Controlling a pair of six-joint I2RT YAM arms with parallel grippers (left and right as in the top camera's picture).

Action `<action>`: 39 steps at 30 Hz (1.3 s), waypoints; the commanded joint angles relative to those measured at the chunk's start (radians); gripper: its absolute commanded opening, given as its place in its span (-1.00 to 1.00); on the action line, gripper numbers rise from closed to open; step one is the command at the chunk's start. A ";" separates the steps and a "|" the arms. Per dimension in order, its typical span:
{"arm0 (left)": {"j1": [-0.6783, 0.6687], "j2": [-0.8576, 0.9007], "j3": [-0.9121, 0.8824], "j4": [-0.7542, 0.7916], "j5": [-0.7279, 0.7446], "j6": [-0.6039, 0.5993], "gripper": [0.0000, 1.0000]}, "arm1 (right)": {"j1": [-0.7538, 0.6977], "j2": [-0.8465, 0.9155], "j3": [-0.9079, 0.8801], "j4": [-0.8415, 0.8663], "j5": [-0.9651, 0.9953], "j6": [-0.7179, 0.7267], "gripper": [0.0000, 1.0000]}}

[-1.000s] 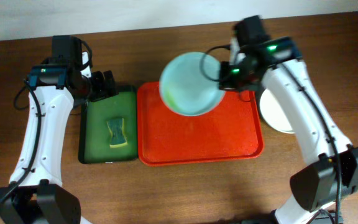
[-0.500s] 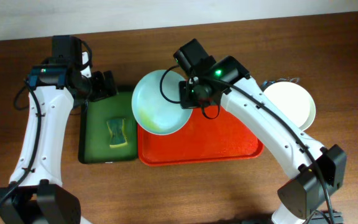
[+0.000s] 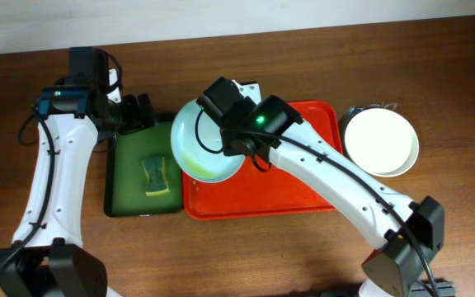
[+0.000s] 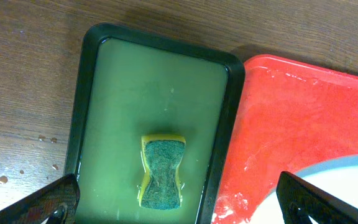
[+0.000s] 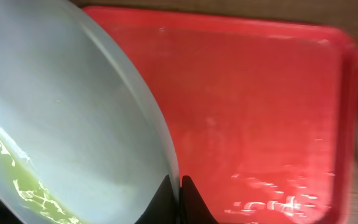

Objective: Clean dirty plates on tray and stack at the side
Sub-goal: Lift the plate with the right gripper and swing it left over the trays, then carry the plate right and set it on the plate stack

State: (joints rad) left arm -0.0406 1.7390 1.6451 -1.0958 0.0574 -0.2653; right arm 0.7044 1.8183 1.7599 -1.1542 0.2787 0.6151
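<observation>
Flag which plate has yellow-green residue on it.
The pale-mint plate gripped at its rim by the right claw, held over the red tray's left edge. The white plate off the tray's right end looks clean.

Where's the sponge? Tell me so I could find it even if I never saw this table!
Find the big red tray in the middle of the table. Right beside it, on the left arm's side, sits a smaller dark green tray, and the sponge lies inside it. It's small, yellow with a green scrubby top and pinched in the middle, unlike the round pale plate nearby.
</observation>
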 commanded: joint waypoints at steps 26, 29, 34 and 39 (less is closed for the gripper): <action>0.469 -0.100 0.040 -0.009 0.085 -0.116 0.98 | 0.386 0.140 0.019 0.798 0.982 -0.702 -0.92; 0.469 -0.100 0.040 -0.009 0.085 -0.116 0.99 | 0.307 0.140 0.019 0.528 0.692 -0.320 -0.92; 0.469 -0.100 0.040 -0.009 0.085 -0.116 0.98 | 0.018 0.100 0.019 0.324 0.058 -0.047 -0.92; 0.469 -0.100 0.040 -0.010 0.085 -0.116 0.98 | -0.463 0.024 0.019 0.038 -0.319 -0.104 -0.92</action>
State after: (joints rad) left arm 0.4259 1.6531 1.6665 -1.1042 0.1318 -0.3679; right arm 0.4335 1.9163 1.7744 -1.0252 0.1879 0.5392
